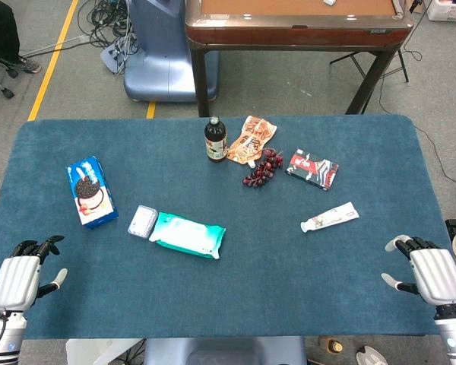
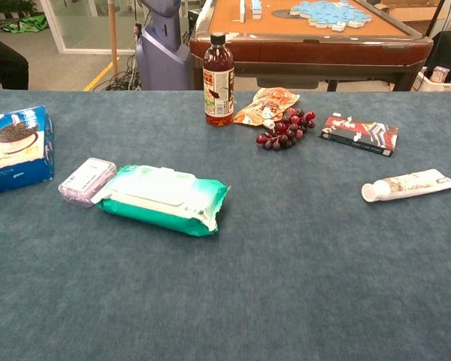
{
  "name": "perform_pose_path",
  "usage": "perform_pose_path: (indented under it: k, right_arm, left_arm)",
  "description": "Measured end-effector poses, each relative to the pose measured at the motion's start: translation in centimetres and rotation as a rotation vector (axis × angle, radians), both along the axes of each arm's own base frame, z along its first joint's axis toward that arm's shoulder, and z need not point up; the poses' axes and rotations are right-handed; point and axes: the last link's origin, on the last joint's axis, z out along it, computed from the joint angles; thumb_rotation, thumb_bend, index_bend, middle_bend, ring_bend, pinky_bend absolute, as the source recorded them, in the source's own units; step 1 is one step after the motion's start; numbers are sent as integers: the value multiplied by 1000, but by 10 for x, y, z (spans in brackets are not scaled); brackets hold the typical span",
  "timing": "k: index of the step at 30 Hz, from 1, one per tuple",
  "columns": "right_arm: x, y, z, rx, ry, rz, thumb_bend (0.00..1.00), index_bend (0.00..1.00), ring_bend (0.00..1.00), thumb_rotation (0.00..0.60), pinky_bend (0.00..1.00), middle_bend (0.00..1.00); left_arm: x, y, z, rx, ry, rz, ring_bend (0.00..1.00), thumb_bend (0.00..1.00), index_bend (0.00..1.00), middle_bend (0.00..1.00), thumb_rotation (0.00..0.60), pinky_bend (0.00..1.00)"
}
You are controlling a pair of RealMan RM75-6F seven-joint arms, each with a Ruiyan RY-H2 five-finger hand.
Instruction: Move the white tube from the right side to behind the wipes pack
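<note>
**A:** Both hands are held well above the table at its near edge, one at each near corner. The left hand (image 1: 19, 277) has its fingers spread apart and is holding nothing. Same on the other side: the right hand (image 1: 429, 272) shows its fingers apart, thumb out, and nothing in it. The chest view shows neither hand.

**B:** And the tube (image 1: 330, 217)?

**A:** Lying flat on the cloth toward the right edge, cap end pointing left and toward the near edge, nothing touching it. The right hand is well apart from it.

**B:** The wipes (image 1: 188, 234)?

**A:** Left of centre, the green pack lying flat, its long side slanting a little. A small clear box (image 1: 142, 221) lies touching its left end, or just beside it; I cannot tell which.

**B:** What's at the far edge?

**A:** A dark bottle (image 1: 216, 140) stands upright near the middle of the far edge. Just to its right a snack pouch (image 1: 251, 139) lies flat, with a bunch of grapes (image 1: 263, 168) against its near end. To the right of those, a dark card pack (image 1: 312, 168) lies flat.

**B:** And the left side?

**A:** A blue cookie box (image 1: 90, 191), near the left edge, well apart from the wipes.
</note>
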Motion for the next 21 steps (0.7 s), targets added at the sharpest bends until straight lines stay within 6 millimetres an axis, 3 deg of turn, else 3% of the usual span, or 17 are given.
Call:
perform_pose_path:
  k: [12,21]
  right_arm:
    - [3,-6,0,8,2,13,29,368,364,600,442,385]
    - [21,-54,-16,132,60,125,85,335,348,600,442,388]
  left_arm:
    - [-2,0,1,6,-5,2,396,246,228,433,600,201]
    - [-4,-4,5,18,-7,3,396,246,229,433,600,202]
